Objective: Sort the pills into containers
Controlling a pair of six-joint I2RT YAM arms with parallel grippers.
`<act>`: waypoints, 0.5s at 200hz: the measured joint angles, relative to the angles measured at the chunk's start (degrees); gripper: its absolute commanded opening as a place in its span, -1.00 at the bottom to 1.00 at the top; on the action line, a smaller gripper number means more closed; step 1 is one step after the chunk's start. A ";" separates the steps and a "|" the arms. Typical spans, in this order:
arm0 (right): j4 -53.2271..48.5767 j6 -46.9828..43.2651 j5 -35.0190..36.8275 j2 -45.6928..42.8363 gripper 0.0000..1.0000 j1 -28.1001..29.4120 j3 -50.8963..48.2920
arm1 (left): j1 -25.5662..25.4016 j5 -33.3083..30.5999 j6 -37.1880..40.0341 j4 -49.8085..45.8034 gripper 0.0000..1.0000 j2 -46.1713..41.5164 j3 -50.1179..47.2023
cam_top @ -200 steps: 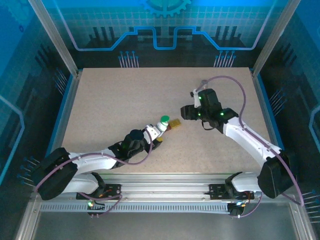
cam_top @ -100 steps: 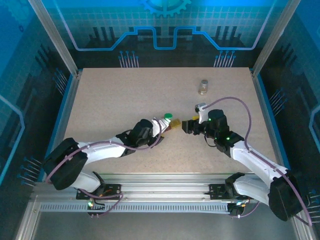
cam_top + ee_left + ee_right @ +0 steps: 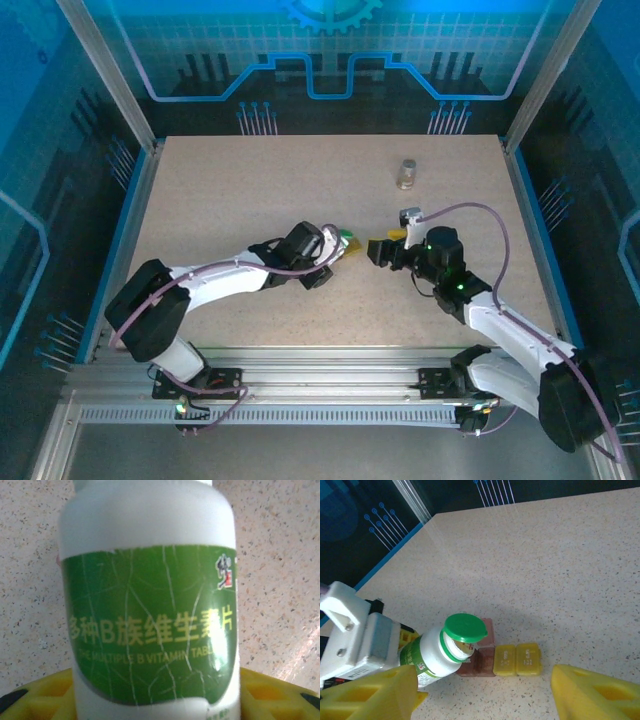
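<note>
Speckled counter, mid-field: the left end effector pinches the tilted white bottle, its green cap by the brown end of the pill box; the right end effector hangs spread just beside them. Farther back, the amber vial stands upright, well apart.

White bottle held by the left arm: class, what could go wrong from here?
1. The white bottle leans with its green cap right by the pill box; a nudge could slide the box away.
2. The right gripper stands open close by; closing here would meet only air rather than grip the box.
</note>
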 measured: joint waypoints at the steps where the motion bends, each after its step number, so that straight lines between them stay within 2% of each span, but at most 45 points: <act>1: 0.00 0.07 0.00 -0.11 0.44 -0.02 -0.02 | 0.00 -0.02 0.09 -0.28 -1.00 0.15 0.24; 100: 0.68 2.40 -1.07 -1.79 0.45 -0.76 -0.66 | 2.29 -2.19 9.53 -19.21 -1.00 11.19 13.40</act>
